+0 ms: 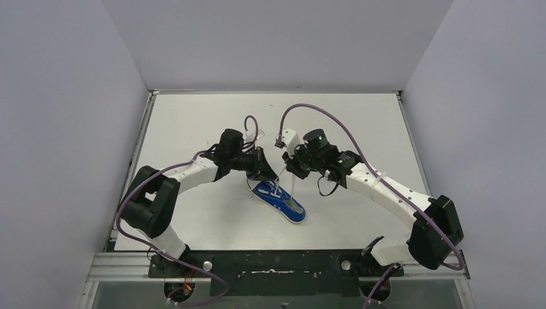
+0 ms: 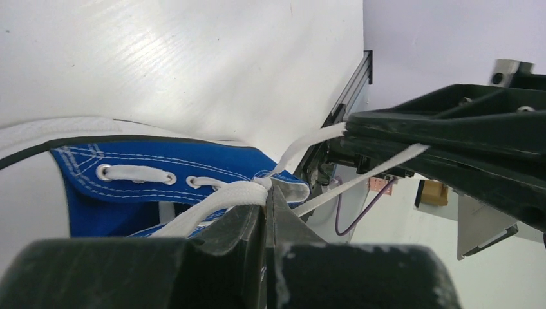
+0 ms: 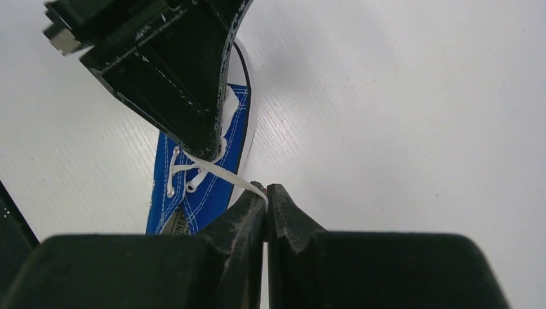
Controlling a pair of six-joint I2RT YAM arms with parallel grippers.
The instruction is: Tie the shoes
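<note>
Blue sneaker [image 1: 279,201] flat on white worktop [image 1: 193,116]; left hand [image 2: 266,193] clamped on white lace [image 2: 219,199] by eyelets, right hand [image 3: 266,193] pinching lace strand.

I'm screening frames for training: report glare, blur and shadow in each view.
Top external: even, soft light, faint shadows on the table, sneaker small but sharp. Left wrist: sheen on the table, lace crisp, left end effector dark and soft up close. Right wrist: bright patch on the table beside the sneaker, right end effector underexposed.
</note>
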